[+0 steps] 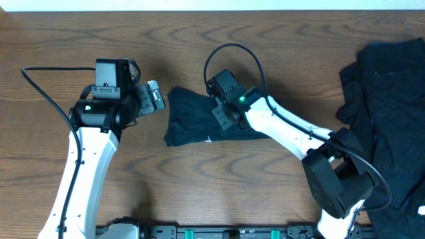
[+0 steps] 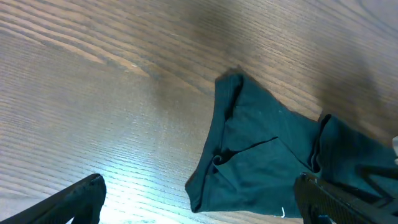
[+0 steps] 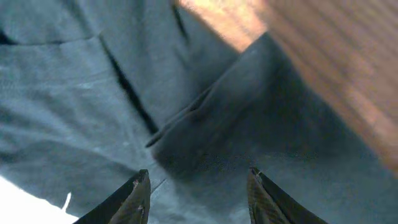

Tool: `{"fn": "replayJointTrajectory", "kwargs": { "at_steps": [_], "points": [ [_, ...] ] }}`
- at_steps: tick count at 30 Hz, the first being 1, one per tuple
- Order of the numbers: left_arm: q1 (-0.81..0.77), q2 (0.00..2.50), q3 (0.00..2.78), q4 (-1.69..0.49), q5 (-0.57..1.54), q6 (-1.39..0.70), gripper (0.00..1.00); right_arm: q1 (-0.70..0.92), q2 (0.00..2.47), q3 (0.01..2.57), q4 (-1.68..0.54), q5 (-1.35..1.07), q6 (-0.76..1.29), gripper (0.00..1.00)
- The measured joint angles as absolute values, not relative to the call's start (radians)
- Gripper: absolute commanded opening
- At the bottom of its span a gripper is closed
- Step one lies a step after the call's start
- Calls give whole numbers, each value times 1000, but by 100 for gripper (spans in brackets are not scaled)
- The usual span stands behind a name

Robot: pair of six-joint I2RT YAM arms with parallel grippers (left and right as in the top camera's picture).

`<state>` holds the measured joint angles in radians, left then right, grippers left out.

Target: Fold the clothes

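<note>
The dark T-shirt (image 1: 189, 119) lies bunched and partly folded near the middle of the desk (image 1: 292, 46), between the two arms. A second pile of clothes (image 1: 388, 79) in the same dark cloth sits at the desk's right edge. It runs out of the overhead picture, and the right arm's base covers its near part, so we cannot count the garments in it.

The right gripper (image 3: 196, 199) is down on the T-shirt's right half. From overhead its own wrist housing hides the fingers. In the wrist view only the fingertips (image 3: 138, 198) show. They stand partly apart, with a raised fold of cloth just beyond them. We see no cloth pinched between them, and that view is blurred.

The left gripper (image 1: 156, 98) hangs just beside the T-shirt's left edge, apart from it, its jaws spread wide and holding nothing. In its wrist view both fingers are cut off at the bottom corners.

A small white fleck (image 2: 283, 212) shows at the T-shirt's near hem. It is too small for us to read as a label or as writing.
</note>
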<state>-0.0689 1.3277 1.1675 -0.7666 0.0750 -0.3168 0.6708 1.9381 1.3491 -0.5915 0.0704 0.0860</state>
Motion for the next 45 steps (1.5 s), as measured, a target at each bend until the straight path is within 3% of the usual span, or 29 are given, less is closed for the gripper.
{"fn": "replayJointTrajectory", "kwargs": {
  "at_steps": [9,15,18,23,45],
  "points": [
    [-69,1328,1168,-766,75,-317,98,671,1965,1349,-555,58,86,45],
    [-69,1328,1168,-766,75,-317,98,671,1989,1349,-549,48,83,32],
    [-69,1328,1168,-767,75,-317,98,671,1989,1349,-549,48,91,30],
    [-69,1328,1168,-766,75,-317,98,671,1989,1349,-545,44,100,1],
    [-69,1328,1168,-767,75,-317,98,671,1872,1380,-647,-80,107,1]
  ]
}}
